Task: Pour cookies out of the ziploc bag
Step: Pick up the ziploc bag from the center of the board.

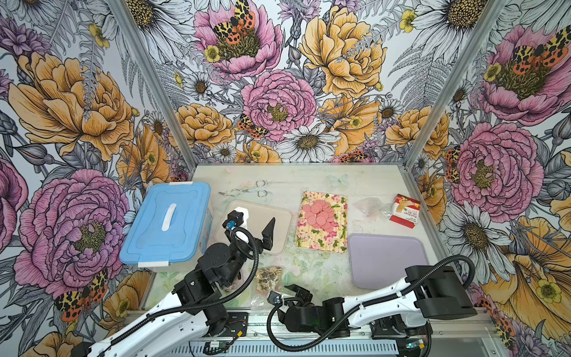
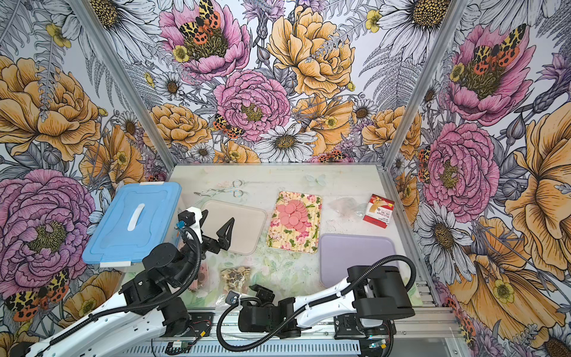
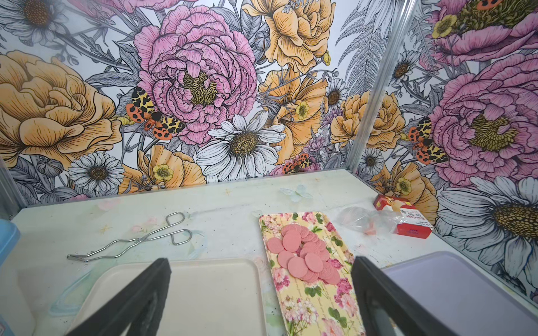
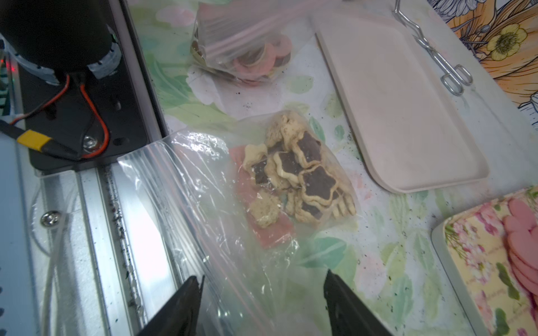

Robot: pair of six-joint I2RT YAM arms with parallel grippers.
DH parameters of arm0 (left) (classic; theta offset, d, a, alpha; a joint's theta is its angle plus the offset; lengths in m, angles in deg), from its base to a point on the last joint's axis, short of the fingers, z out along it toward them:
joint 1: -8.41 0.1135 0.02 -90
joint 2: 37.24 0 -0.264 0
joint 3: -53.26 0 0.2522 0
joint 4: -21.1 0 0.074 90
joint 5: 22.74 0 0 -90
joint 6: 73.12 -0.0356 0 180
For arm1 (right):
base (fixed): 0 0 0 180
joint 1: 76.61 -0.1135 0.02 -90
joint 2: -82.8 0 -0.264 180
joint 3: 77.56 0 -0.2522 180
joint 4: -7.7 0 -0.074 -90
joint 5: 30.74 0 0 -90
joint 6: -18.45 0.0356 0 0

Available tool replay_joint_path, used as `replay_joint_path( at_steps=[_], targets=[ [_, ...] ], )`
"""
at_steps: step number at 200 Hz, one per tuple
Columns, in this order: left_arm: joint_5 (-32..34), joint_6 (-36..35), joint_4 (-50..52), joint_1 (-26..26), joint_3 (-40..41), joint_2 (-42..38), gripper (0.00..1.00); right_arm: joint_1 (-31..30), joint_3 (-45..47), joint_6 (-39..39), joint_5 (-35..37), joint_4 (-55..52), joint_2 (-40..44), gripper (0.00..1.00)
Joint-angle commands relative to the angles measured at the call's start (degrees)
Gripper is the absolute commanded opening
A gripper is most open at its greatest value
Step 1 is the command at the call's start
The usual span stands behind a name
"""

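The right claw (image 4: 262, 276) hangs low over the near edge of the worktop (image 1: 309, 182), its 2 jaws apart. The clear end of a ziploc bag (image 4: 189, 189) lies between and below them, not pinched. That bag lies flat, one end lapping onto the metal rail (image 4: 96, 232) at the worktop's edge. Its cookies (image 4: 302, 174), beige and dark-brown star shapes, are bunched at the end away from the claw. Just beyond it lies a 2nd bag (image 4: 241, 49) with pink and brown ring-centred rounds inside, its zip strip across the top.

The left claw (image 1: 255, 222) is raised above a beige tray (image 1: 279, 216) with its jaws spread wide and nothing between them.

Beside the beige tray lies a floral tray (image 1: 321, 241) carrying a pile of plain pink discs (image 1: 319, 213). A lilac tray (image 1: 386, 259) lies nearer the robot on the right. Past it, by the right wall, a crumpled clear bag (image 1: 369, 207) touches a red box (image 1: 404, 211). Metal tongs (image 1: 247, 190) lie behind the beige tray, and a box with a blue lid (image 1: 167, 222) stands at the left.
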Motion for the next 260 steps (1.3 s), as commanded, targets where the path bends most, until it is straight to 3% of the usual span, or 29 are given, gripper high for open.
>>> replay_joint_path(
  at_steps=[1, 75, 131, 199, 245, 260],
  targets=[
    [1.0, -1.3, 0.2, -0.4, 0.3, 0.2, 0.99, -1.4, -2.6, -0.8, 3.6, -2.3, -2.6, 0.70],
    [0.8, -0.8, 0.0, -0.3, 0.5, 0.0, 0.99, -0.1, -5.2, -0.9, 8.5, -2.5, -7.1, 0.64],
    [0.5, -0.9, -0.1, -0.4, 0.4, 0.0, 0.99, -0.8, -5.4, -2.2, 3.3, -4.3, -7.9, 0.60],
    [-0.2, -0.9, -0.1, -0.2, 0.2, 0.9, 0.99, -2.7, -2.8, -1.1, 4.8, -6.5, -6.4, 0.61],
    [-0.7, -0.8, -0.2, -0.2, 0.2, 1.3, 0.99, -3.0, -4.1, -0.9, 9.8, -6.8, -8.6, 0.61],
    [-0.7, -0.7, -0.3, -0.1, 0.3, 1.3, 0.99, -3.0, -5.3, -1.3, 12.3, -6.7, -9.8, 0.56]
  ],
)
